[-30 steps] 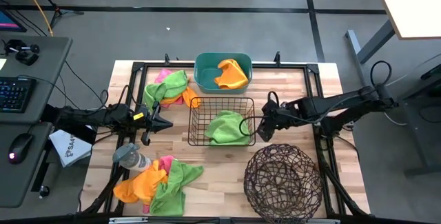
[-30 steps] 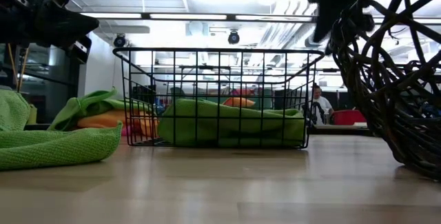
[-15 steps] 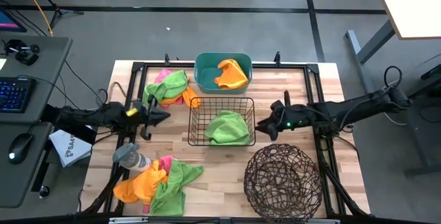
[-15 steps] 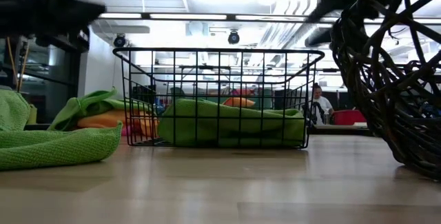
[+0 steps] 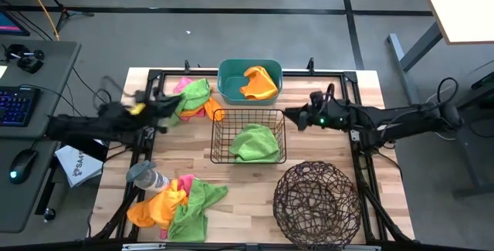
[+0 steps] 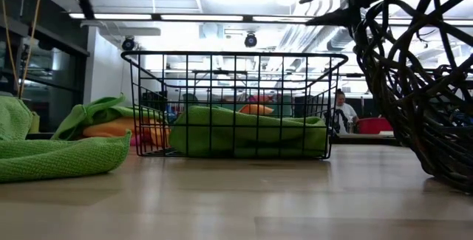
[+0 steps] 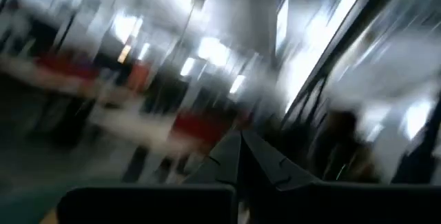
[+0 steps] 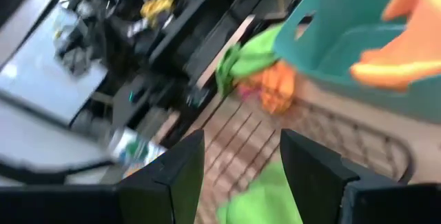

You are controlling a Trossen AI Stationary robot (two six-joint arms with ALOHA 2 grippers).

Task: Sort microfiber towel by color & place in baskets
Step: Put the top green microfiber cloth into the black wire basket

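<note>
Wooden bench (image 5: 255, 185): green towel (image 5: 255, 142) in wire basket (image 5: 248, 136), orange towel (image 5: 260, 82) in teal tub (image 5: 248, 81). Right gripper (image 5: 289, 113) jaws open, empty; left gripper (image 5: 174, 100) jaws closed.

Layout from above: the wire basket (image 5: 248, 136) sits mid-desk (image 5: 363, 89) with one towel (image 5: 255, 142) in it; the tub (image 5: 248, 81) stands just behind it, holding another towel (image 5: 261, 82). The round basket (image 5: 316, 203) lies at the front right. One heap of towels (image 5: 191, 98) lies left of the tub, a second heap (image 5: 179, 202) at the front left, with a bottle (image 5: 146, 175) just beside it. The left gripper (image 5: 171, 104) is by the rear heap; the right gripper (image 5: 292, 114) is at the wire basket's rear right corner.
</note>
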